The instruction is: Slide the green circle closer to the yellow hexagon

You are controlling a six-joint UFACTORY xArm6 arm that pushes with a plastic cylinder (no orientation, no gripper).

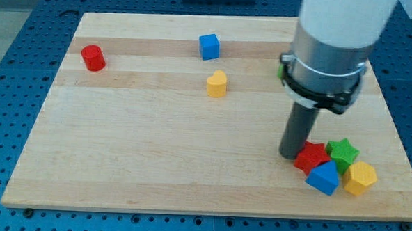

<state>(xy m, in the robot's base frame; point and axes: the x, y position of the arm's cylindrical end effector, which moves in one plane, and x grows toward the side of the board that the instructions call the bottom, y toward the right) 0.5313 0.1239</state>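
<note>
While my tip (289,156), a bare rod gripping nothing, stood just beside the red star block (310,156), the green circle (280,68) peeked from behind the arm toward the view's top, well apart from the yellow hexagon block (361,178) at bottom right.

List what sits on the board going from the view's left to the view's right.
Red cylinder → blue cube → yellow block → my tip, touching the red star → blue block → green star → yellow hexagon. A green sliver shows behind the arm.
</note>
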